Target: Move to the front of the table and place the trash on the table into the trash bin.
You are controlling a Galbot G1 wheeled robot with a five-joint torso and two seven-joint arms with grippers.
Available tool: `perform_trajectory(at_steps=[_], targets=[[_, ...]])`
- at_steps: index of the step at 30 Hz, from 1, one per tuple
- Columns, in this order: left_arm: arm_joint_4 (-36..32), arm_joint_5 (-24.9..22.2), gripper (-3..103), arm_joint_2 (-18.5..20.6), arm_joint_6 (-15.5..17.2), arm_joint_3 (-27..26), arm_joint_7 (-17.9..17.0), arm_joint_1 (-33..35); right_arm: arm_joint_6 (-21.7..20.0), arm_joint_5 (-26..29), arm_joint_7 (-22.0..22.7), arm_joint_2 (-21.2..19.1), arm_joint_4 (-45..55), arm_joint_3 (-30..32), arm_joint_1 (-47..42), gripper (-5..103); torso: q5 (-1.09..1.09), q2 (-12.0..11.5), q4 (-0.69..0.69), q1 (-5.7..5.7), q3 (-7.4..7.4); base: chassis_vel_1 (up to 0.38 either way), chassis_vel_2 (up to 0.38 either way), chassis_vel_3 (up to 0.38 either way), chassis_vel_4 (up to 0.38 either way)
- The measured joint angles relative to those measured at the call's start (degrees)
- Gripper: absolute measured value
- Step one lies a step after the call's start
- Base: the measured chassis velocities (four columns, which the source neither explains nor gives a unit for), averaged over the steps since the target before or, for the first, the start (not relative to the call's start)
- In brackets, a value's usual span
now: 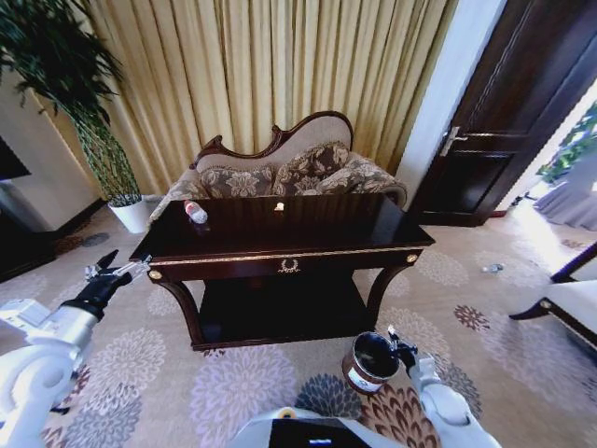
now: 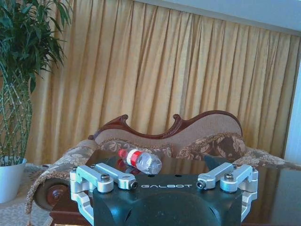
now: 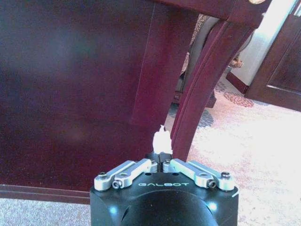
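I have the robot parked in front of the counter [image 1: 280, 245], so the approach is done. My right end effector [image 3: 161, 159] is pinched closed on a white scrap [image 3: 162, 139] and sits low, at the right rim of the trash bin [image 1: 371, 362], which stands on the carpet just near the counter's right leg. I judge this scrap is at the point of release; it is not yet in the bin. One pale scrap [image 1: 278, 206] lies on the far middle of the counter top, well apart from either arm, and is left to collect. A plastic bottle [image 1: 196, 213] lies on its side at the far left of the top. My left end effector [image 2: 164, 184] is spread open and empty, raised off the counter's near left corner.
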Motion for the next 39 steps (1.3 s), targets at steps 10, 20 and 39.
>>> perform_trajectory(at_steps=[10, 20, 39], targets=[[0.24, 0.00, 100, -0.13, -0.10, 0.07, 0.04, -0.09, 1.55, -2.05, 2.03, 0.56, -0.51, -0.70, 1.11, 37, 0.00, 0.00, 0.00, 0.00, 0.00, 0.000, 0.000, 0.000, 0.000], [0.34, -0.04, 100, -0.07, -0.18, 0.03, 0.08, -0.17, 3.71, 0.96, 3.02, 0.07, 0.97, -0.66, 1.91, 75, 0.01, 0.00, -0.02, 0.00, 0.00, 0.000, 0.000, 0.000, 0.000], [-0.18, 0.26, 100, -0.87, -0.85, -0.23, 0.95, 0.81, -1.76, 21.30, 12.62, -10.43, 29.63, -13.72, 12.28, 100, -0.01, 0.00, 0.02, 0.00, 0.00, 0.000, 0.000, 0.000, 0.000]])
